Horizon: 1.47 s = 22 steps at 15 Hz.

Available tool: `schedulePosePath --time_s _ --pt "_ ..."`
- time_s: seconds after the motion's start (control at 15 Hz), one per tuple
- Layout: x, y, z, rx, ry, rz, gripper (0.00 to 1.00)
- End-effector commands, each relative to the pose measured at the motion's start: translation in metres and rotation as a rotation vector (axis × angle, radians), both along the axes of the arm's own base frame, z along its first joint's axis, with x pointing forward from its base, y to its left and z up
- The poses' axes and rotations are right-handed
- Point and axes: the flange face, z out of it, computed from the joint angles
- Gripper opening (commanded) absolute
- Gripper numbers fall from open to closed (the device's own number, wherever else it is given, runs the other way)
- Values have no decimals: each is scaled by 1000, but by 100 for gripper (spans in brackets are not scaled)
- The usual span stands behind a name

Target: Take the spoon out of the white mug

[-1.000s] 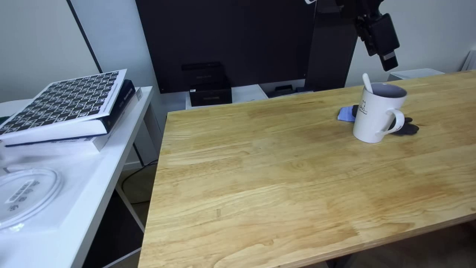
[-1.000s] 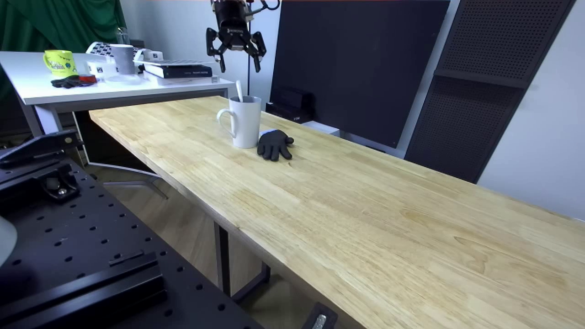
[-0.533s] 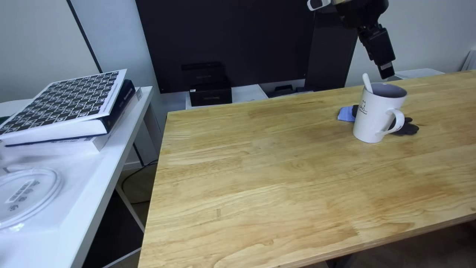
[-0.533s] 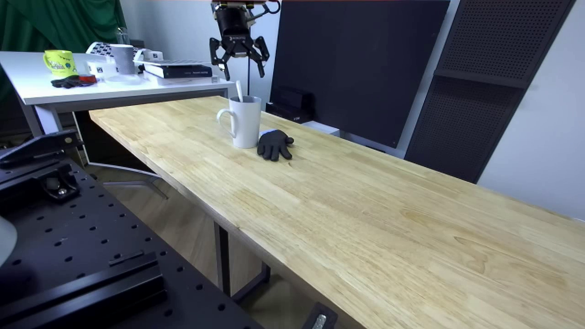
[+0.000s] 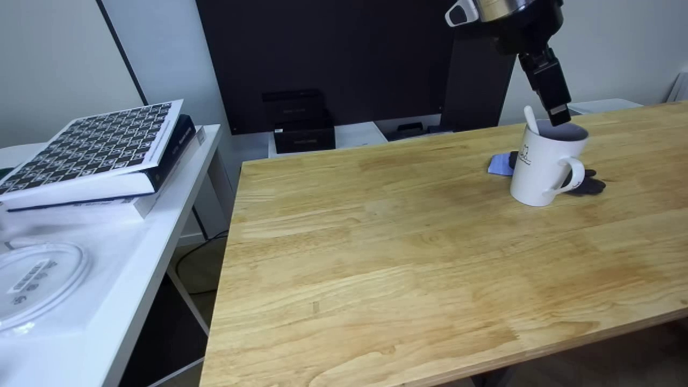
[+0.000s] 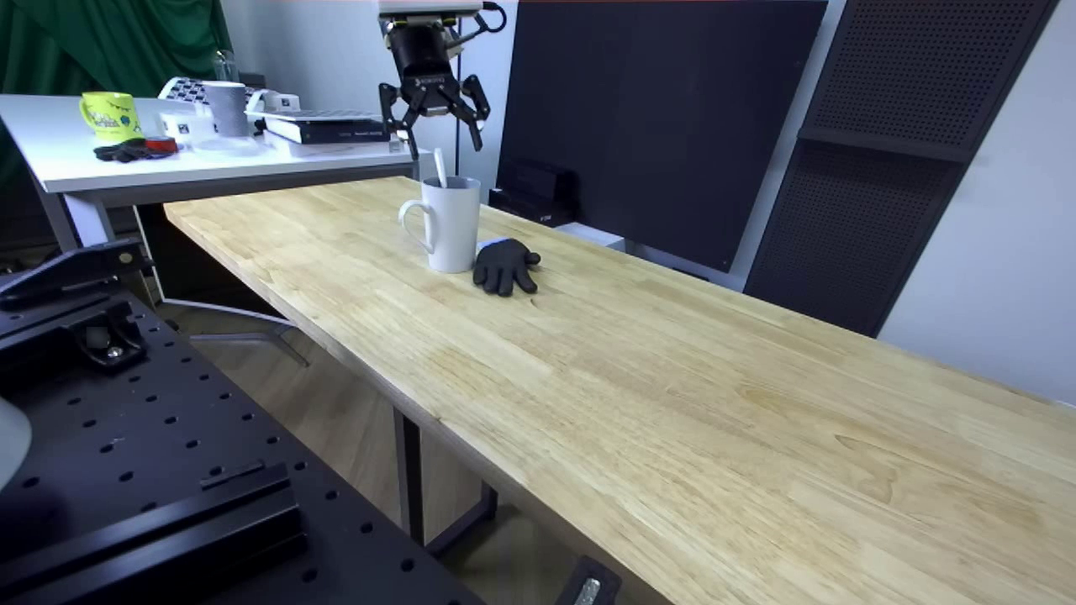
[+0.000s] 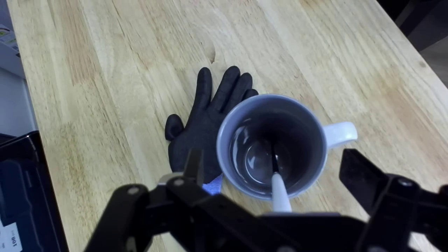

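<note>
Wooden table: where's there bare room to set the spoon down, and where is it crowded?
Bare wooden table lies between the white mug and the end nearest the white desk; another stretch runs past the black glove, away from the mug. Crowded around the mug: spoon inside, glove alongside, open gripper above.

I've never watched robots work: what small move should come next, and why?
Probably nudge the open gripper toward the spoon: in an exterior view, the fingertips seem beside its protruding end, over the white mug, and hold nothing.

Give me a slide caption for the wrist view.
Open gripper above a mug holding a spoon, a glove alongside.
</note>
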Motion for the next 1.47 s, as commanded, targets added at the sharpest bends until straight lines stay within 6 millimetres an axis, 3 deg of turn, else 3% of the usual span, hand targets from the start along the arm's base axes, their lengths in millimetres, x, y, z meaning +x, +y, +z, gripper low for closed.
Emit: schedulePosePath --time_s 0.0,1.4 --pt "-5 5 0 -19 -31 -12 100" --pt "3 23 -1 35 -64 23 100"
